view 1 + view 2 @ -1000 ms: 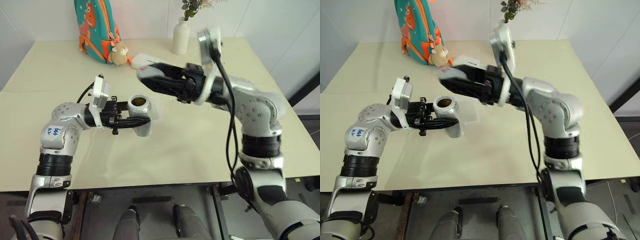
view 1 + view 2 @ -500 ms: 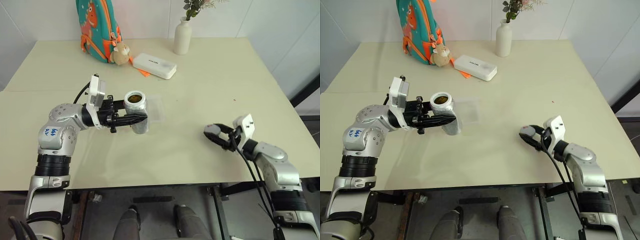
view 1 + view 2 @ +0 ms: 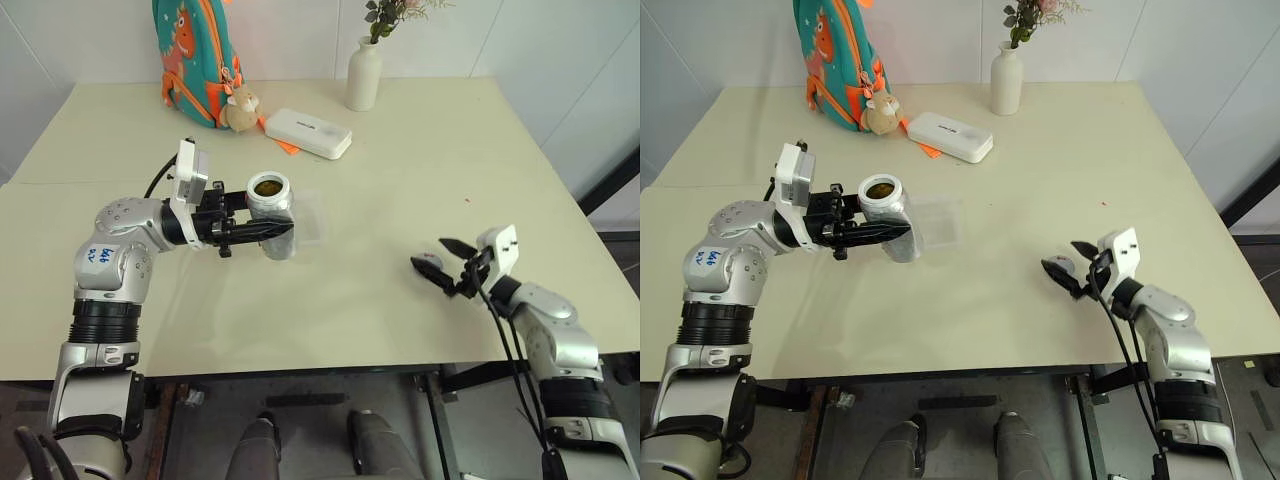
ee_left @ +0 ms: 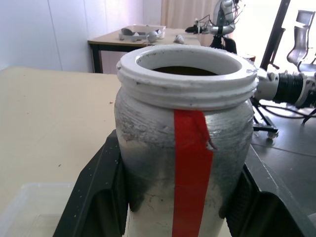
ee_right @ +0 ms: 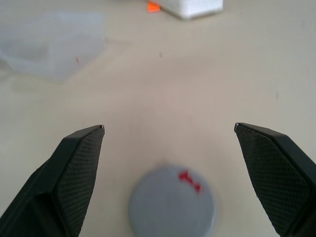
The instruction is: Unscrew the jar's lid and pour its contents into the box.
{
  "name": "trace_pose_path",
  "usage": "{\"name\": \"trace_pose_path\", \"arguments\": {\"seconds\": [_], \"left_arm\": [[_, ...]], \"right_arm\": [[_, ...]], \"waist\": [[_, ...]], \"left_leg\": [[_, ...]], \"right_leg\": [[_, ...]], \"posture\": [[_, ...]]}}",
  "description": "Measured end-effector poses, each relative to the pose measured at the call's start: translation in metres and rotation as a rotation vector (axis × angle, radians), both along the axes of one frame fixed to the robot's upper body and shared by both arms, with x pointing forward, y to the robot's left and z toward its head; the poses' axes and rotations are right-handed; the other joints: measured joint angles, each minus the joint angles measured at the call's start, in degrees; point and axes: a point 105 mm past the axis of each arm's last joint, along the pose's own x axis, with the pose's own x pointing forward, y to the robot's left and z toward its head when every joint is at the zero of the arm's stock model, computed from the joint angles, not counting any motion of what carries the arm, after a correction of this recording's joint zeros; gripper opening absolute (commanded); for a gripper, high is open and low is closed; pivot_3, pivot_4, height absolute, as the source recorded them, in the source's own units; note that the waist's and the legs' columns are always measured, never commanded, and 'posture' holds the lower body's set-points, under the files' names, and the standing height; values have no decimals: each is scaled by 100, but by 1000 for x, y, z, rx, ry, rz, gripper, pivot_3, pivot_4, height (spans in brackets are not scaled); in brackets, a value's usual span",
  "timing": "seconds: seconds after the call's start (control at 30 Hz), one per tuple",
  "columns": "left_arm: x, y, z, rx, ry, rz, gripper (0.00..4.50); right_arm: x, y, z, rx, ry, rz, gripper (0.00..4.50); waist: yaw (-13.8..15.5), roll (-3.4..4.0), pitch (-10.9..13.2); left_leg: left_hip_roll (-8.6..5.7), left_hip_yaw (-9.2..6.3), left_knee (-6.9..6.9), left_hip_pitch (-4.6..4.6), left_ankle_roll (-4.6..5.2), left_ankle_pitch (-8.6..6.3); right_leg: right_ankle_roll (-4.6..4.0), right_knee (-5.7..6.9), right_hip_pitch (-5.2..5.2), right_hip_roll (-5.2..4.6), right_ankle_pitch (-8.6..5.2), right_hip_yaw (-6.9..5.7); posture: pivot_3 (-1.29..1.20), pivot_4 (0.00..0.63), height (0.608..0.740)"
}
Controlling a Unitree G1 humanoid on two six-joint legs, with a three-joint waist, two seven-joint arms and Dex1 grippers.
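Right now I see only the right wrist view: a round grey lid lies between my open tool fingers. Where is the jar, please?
Observer: The silvery metal jar, red-striped, is held mouth up in the shut left tool.
Operator: Is something inside it?
Observer: Yes, dark brownish contents show in its open mouth.
Operator: Where is the box from it?
Observer: The shallow clear plastic box lies right beside the jar, toward the right arm.

rough silvery jar (image 4: 182, 148), clear plastic box (image 3: 308, 214)
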Motion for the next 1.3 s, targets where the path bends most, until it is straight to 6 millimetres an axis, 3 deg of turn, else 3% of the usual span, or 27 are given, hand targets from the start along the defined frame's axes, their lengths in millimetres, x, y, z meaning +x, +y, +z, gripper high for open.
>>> {"name": "trace_pose_path", "arguments": {"seconds": [0.07,0.23,0.33,0.47,0.6,0.77,0.9,1.0,1.07,1.2,1.3], "left_arm": [[5,6,3,18,-16,25,1990],[29,25,17,60,-97,113,1990],[52,43,15,79,-103,228,1990],[73,60,1,134,-88,381,1990],[86,66,-11,201,-102,495,1990],[100,53,-26,271,-138,576,1990],[106,52,-28,311,-178,635,1990],[113,46,-19,315,-264,697,1990],[116,38,-8,377,-396,720,1990],[115,19,12,567,-849,772,1990],[111,6,14,711,-1196,749,1990]], "right_arm": [[-3,12,22,-16,-39,59,4474],[-16,64,66,-36,-95,265,4474],[-20,92,75,-51,-108,354,4474],[-22,115,68,-81,-86,408,4474],[-22,119,64,-93,-80,408,4474],[-20,116,63,-87,-76,380,4474],[-18,109,64,-70,-81,347,4474],[-16,106,61,-58,-73,325,4474],[-16,107,61,-49,-72,324,4474],[-18,107,60,-40,-73,318,4474],[-17,108,60,-32,-71,313,4474]], "waist": [[6,0,0],[21,0,0],[27,0,0],[46,0,0],[65,0,0],[131,0,0],[115,0,0],[140,-1,0],[143,-1,0],[170,-1,0],[180,-1,0]], "left_leg": [[0,0,0,0,0,0],[0,0,-1,-2,0,0],[0,0,-8,-7,0,-1],[0,-1,-14,-27,-1,-5],[0,-1,-10,-59,-2,-6],[0,-3,25,-108,-3,-5],[0,-2,37,-100,-3,-5],[0,-3,53,-101,-3,-4],[0,-2,61,-101,-3,-4],[0,-2,64,-99,-4,-4],[0,0,65,-100,-4,-4]], "right_leg": [[-1,2,-2,0,-1,0],[-3,-3,-2,0,-2,-1],[-3,-10,-6,0,-3,-3],[6,-21,-19,0,-8,-5],[9,-16,-49,-1,-10,-8],[9,23,-98,-1,-9,-9],[9,47,-98,2,-10,-7],[9,59,-98,3,-10,-7],[12,59,-95,3,-8,-4],[15,60,-94,3,-6,0],[16,62,-95,3,-5,2]], "posture": [[0,150,740],[0,150,740],[0,150,740],[0,150,740],[0,150,740],[0,150,740],[0,150,740],[0,150,740],[0,150,740],[0,150,740],[0,150,740]]}}
